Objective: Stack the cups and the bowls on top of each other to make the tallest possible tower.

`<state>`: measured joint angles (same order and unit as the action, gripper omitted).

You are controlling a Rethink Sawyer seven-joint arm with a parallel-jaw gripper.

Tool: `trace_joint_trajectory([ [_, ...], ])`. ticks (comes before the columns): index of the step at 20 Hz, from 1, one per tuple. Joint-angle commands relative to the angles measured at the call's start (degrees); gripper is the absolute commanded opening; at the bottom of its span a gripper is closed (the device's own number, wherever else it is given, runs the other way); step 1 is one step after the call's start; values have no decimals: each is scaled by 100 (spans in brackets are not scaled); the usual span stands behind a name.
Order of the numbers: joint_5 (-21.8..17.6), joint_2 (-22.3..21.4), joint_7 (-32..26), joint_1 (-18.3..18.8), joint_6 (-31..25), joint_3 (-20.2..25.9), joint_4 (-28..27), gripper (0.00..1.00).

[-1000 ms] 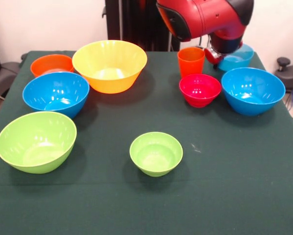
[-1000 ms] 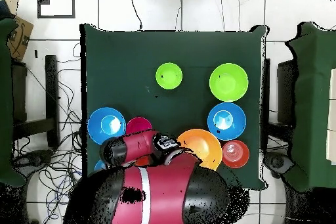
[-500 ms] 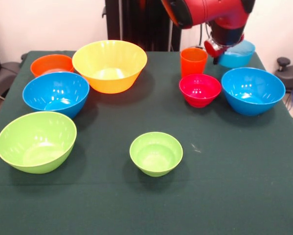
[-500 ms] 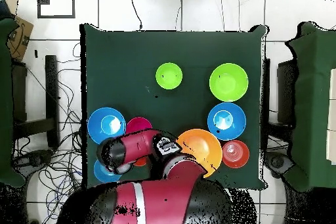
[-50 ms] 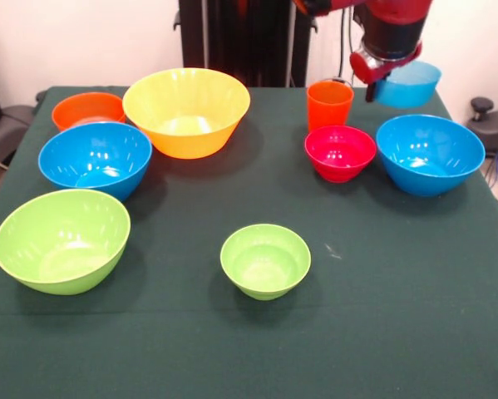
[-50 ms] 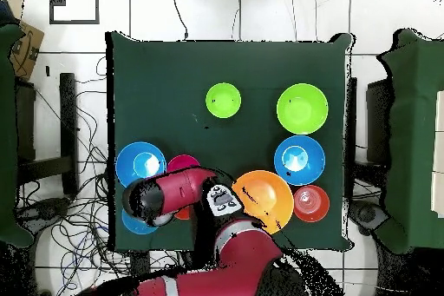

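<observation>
My gripper [image 5: 375,81] hangs at the table's far right corner, shut on the rim of a small light-blue bowl [image 5: 408,84] held above the cloth. Just left of it stands the orange cup [image 5: 327,103]. A red bowl [image 5: 340,152] and a blue bowl [image 5: 430,154] sit in front. Left of them are the big yellow bowl [image 5: 186,110], an orange bowl [image 5: 87,109], a second blue bowl [image 5: 95,158] and a large lime bowl [image 5: 61,239]. A small green bowl [image 5: 265,260] sits mid-table. No tower shows; each bowl stands alone. Overhead, the arm [image 6: 160,199] hides the gripper.
The green cloth table [image 5: 398,316] ends close behind the held bowl. A black post [image 5: 232,41] rises behind the far edge. In the overhead view, cables [image 6: 65,214] lie on the floor beside the table.
The arm has risen and swung toward the far right corner, and the small light-blue bowl has come up off the cloth with it. The other bowls have not moved, but the cup has shifted slightly right.
</observation>
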<state>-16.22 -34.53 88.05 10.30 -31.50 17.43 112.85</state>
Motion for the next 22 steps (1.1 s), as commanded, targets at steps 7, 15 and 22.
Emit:
trace_joint_trajectory([
  [7, 439, -1150, 472, 315, -910, 78, 273, 0],
  [15, 446, -1773, 153, 829, -664, 186, 357, 0],
  [22, 221, -1836, -191, 1245, -858, 242, 131, 0],
])
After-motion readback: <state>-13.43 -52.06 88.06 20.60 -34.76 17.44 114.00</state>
